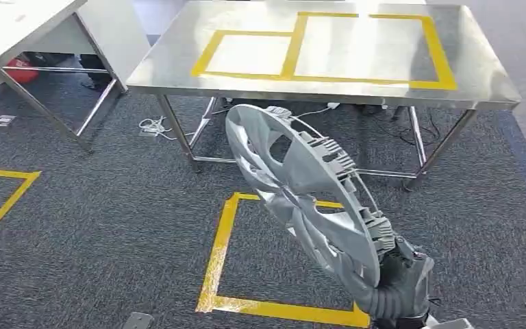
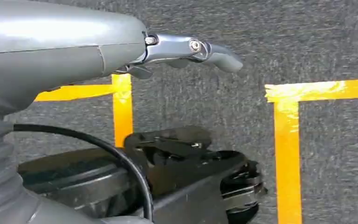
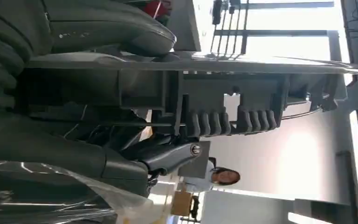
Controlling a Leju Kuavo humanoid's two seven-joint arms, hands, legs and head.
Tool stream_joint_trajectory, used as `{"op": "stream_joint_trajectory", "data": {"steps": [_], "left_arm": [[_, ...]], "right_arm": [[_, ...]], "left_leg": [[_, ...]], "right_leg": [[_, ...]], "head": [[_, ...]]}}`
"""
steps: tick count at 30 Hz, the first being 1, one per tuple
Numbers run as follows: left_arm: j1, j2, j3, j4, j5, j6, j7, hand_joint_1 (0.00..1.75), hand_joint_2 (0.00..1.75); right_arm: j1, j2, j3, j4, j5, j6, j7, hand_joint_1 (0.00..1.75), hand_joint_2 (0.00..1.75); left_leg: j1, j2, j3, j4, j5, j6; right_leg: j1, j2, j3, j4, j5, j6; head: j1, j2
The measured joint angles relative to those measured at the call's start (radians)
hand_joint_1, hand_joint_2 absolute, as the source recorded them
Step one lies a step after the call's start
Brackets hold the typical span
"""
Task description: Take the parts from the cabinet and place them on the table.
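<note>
Grey hubcap (image 1: 301,192) held at its rim by right hand (image 1: 401,284), tilted on edge, over the carpet short of the steel tabletop (image 1: 178,62). Tabletop carries yellow tape rectangles (image 1: 294,48). Left hand (image 2: 186,51) over carpet and floor tape, fingers out, holding nothing.

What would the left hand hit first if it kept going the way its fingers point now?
Probably only the dark grey carpet. In the wrist view the left hand holds nothing, fingers extended over floor marked with yellow tape. Depth is unclear, but nothing else lies ahead of the fingertips.
</note>
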Motion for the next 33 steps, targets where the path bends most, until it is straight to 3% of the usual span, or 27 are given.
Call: {"op": "stream_joint_trajectory", "data": {"steps": [1,3,4,6,7,8,9,11,12,13,15,16,17,18,19,20,22,23,24,25,27,28,29,30,31,32,33], "left_arm": [[0.000,0.002,0.000,0.000,0.000,0.000,0.000,0.00,1.75],[0.001,0.004,0.001,0.000,0.000,0.000,-0.001,0.00,1.75],[-0.001,0.004,0.001,0.000,0.000,0.000,-0.002,0.00,1.75],[0.001,0.005,0.002,0.000,0.003,-0.001,-0.002,0.00,1.75],[0.002,0.005,0.002,0.000,0.005,-0.005,-0.003,0.00,1.75],[0.003,0.006,0.002,0.000,0.008,-0.007,-0.004,0.00,1.75],[0.002,0.007,0.003,0.000,0.011,-0.010,-0.005,0.00,1.75],[0.001,0.008,0.006,0.000,0.014,-0.015,-0.006,0.00,1.75],[0.003,0.008,0.008,0.000,0.016,-0.016,-0.007,0.00,1.75],[0.005,0.010,0.008,0.000,0.016,-0.016,-0.008,0.00,1.75],[0.009,0.010,0.010,0.000,0.016,-0.016,-0.009,0.00,1.75],[0.010,0.010,0.011,0.000,0.014,-0.016,-0.009,0.00,1.75],[0.013,0.010,0.015,0.000,0.013,-0.016,-0.009,0.00,1.75],[0.012,0.011,0.019,0.000,0.013,-0.015,-0.010,0.00,1.75],[0.014,0.012,0.021,0.000,0.013,-0.013,-0.010,0.00,1.75],[0.015,0.013,0.023,0.000,0.013,-0.013,-0.010,0.00,1.75],[0.012,0.014,0.024,0.000,0.013,-0.013,-0.010,0.00,1.75],[0.011,0.015,0.024,0.000,0.013,-0.013,-0.011,0.00,1.75],[0.009,0.016,0.025,0.000,0.013,-0.013,-0.011,0.00,1.75],[0.010,0.016,0.025,0.000,0.013,-0.013,-0.011,0.00,1.75],[0.013,0.016,0.026,0.000,0.012,-0.013,-0.011,0.00,1.75],[0.015,0.016,0.026,0.000,0.012,-0.013,-0.011,0.00,1.75],[0.015,0.016,0.026,0.000,0.011,-0.013,-0.011,0.00,1.75],[0.015,0.016,0.026,0.000,0.010,-0.013,-0.011,0.00,1.75],[0.015,0.018,0.026,0.000,0.009,-0.013,-0.011,0.00,1.75],[0.017,0.019,0.026,0.000,0.007,-0.013,-0.011,0.00,1.75],[0.017,0.019,0.026,0.002,0.005,-0.013,-0.010,0.00,1.75]], "right_arm": [[-0.001,0.000,0.000,0.000,0.000,0.000,0.000,1.75,1.75],[-0.003,0.000,-0.001,0.001,0.000,0.000,0.000,1.75,1.75],[-0.005,0.000,-0.001,0.000,0.000,0.000,0.000,1.75,1.75],[-0.008,0.000,0.000,0.001,-0.001,0.003,0.001,1.75,1.75],[-0.010,0.000,0.000,0.001,-0.001,0.005,0.002,1.75,1.75],[-0.013,0.000,0.000,0.003,-0.002,0.006,0.005,1.75,1.75],[-0.021,0.000,0.000,0.006,-0.003,0.006,0.007,1.75,1.75],[-0.027,0.000,0.001,0.011,-0.012,0.005,0.010,1.75,1.75],[-0.027,0.000,0.001,0.014,-0.021,0.002,0.013,1.75,1.75],[-0.025,0.000,0.001,0.018,-0.033,-0.002,0.017,1.75,1.75],[-0.023,0.000,-0.001,0.018,-0.057,-0.004,0.019,1.75,1.75],[-0.024,0.000,-0.002,0.018,-0.067,-0.004,0.019,1.75,1.75],[-0.024,0.000,-0.002,0.019,-0.072,-0.005,0.018,1.75,1.75],[-0.027,0.002,-0.002,0.019,-0.074,-0.004,0.018,1.75,1.75],[-0.029,0.004,-0.002,0.019,-0.074,-0.004,0.017,1.75,1.75],[-0.025,0.008,-0.003,0.019,-0.077,-0.004,0.018,1.75,1.75],[-0.019,0.009,-0.005,0.019,-0.079,-0.004,0.018,1.75,1.75],[-0.017,0.012,-0.007,0.019,-0.080,-0.005,0.018,1.75,1.75],[-0.018,0.014,-0.010,0.019,-0.081,-0.006,0.018,1.75,1.75],[-0.019,0.018,-0.011,0.019,-0.084,-0.006,0.016,1.75,1.75],[-0.018,0.022,-0.015,0.019,-0.094,-0.006,0.013,1.75,1.75],[-0.015,0.023,-0.015,0.019,-0.100,-0.007,0.012,1.75,1.75],[-0.012,0.023,-0.017,0.019,-0.107,-0.009,0.011,1.75,1.75],[-0.010,0.024,-0.019,0.019,-0.111,-0.009,0.009,1.75,1.75],[-0.009,0.025,-0.021,0.019,-0.116,-0.009,0.008,1.75,1.75],[-0.009,0.026,-0.022,0.019,-0.119,-0.008,0.007,1.75,1.75],[-0.011,0.027,-0.024,0.019,-0.122,-0.007,0.007,1.75,1.75]], "left_leg": [[-0.002,0.000,0.036,-0.098,0.061,0.009],[-0.011,0.000,0.062,-0.145,0.048,0.018],[-0.012,0.001,0.065,-0.156,0.032,0.022],[-0.013,-0.001,0.060,-0.160,0.030,0.026],[0.001,-0.001,0.075,-0.180,0.034,0.030],[-0.001,-0.002,0.086,-0.188,0.032,0.031],[0.000,-0.001,0.093,-0.191,0.030,0.037],[-0.001,0.002,0.099,-0.190,0.021,0.045],[-0.001,0.004,0.104,-0.190,0.016,0.046],[-0.001,0.006,0.112,-0.190,0.009,0.046],[-0.001,0.011,0.135,-0.190,-0.008,0.042],[-0.001,0.017,0.151,-0.188,-0.020,0.039],[-0.005,0.021,0.155,-0.187,-0.031,0.033],[-0.014,0.026,0.159,-0.180,-0.041,0.026],[-0.015,0.036,0.158,-0.181,-0.044,0.023],[-0.017,0.049,0.162,-0.183,-0.048,0.021],[-0.016,0.071,0.174,-0.184,-0.062,0.014],[-0.012,0.050,0.175,-0.170,-0.073,0.005],[-0.009,0.030,0.150,-0.118,-0.097,-0.001],[-0.005,0.021,0.110,-0.042,-0.127,-0.006],[0.003,0.017,0.015,0.115,-0.175,-0.013],[0.005,0.016,-0.012,0.141,-0.165,-0.014],[0.007,0.016,-0.015,0.120,-0.124,-0.014],[0.008,0.014,-0.002,0.068,-0.074,-0.012],[0.009,0.005,0.027,-0.023,-0.007,-0.009],[0.012,-0.031,0.049,-0.106,0.045,-0.006],[0.014,-0.078,0.055,-0.108,0.028,-0.003]], "right_leg": [[0.001,0.000,0.012,0.000,-0.009,0.004],[0.004,0.001,0.012,-0.001,-0.020,0.015],[0.002,-0.002,0.009,-0.002,-0.018,0.019],[0.002,-0.004,0.013,-0.014,-0.018,0.029],[0.004,-0.005,0.010,-0.017,-0.028,0.034],[0.004,-0.005,0.009,0.000,-0.034,0.036],[0.004,-0.003,-0.026,0.062,-0.061,0.038],[0.003,-0.002,-0.127,0.225,-0.108,0.043],[0.003,-0.002,-0.172,0.284,-0.115,0.045],[0.003,-0.003,-0.197,0.299,-0.094,0.047],[0.002,-0.008,-0.176,0.198,0.010,0.048],[0.002,-0.023,-0.142,0.102,0.075,0.046],[0.006,-0.068,-0.121,0.044,0.098,0.042],[0.018,-0.087,-0.108,0.028,0.081,0.037],[0.014,-0.076,-0.099,0.023,0.069,0.018],[0.015,-0.064,-0.101,0.021,0.067,0.014],[0.010,-0.039,-0.097,0.017,0.062,0.005],[0.007,-0.031,-0.091,0.015,0.061,0.000],[0.005,-0.023,-0.086,0.015,0.057,-0.007],[0.005,-0.013,-0.082,0.015,0.053,-0.012],[0.005,0.011,-0.073,0.015,0.044,-0.014],[0.004,0.024,-0.066,0.015,0.039,-0.013],[0.003,0.038,-0.054,0.015,0.032,-0.010],[0.003,0.049,-0.043,0.015,0.025,-0.007],[0.001,0.061,-0.029,0.015,0.017,-0.003],[-0.001,0.072,-0.025,0.013,0.009,0.001],[0.000,0.079,-0.031,0.013,0.003,0.010]], "head": [[0.001,0.000],[0.002,0.000],[0.002,0.000],[0.000,0.000],[0.003,0.000],[0.005,0.000],[0.008,0.000],[0.010,0.000],[0.008,0.000],[0.011,0.000],[0.011,0.000],[0.011,0.000],[0.012,0.000],[0.016,0.000],[0.013,0.000],[0.005,0.000],[0.006,0.000],[0.005,0.000],[-0.003,0.000],[-0.002,0.000],[-0.003,0.000],[-0.002,0.000],[-0.003,0.000],[-0.003,0.000],[-0.002,0.000],[-0.003,0.000],[0.001,0.000]]}}
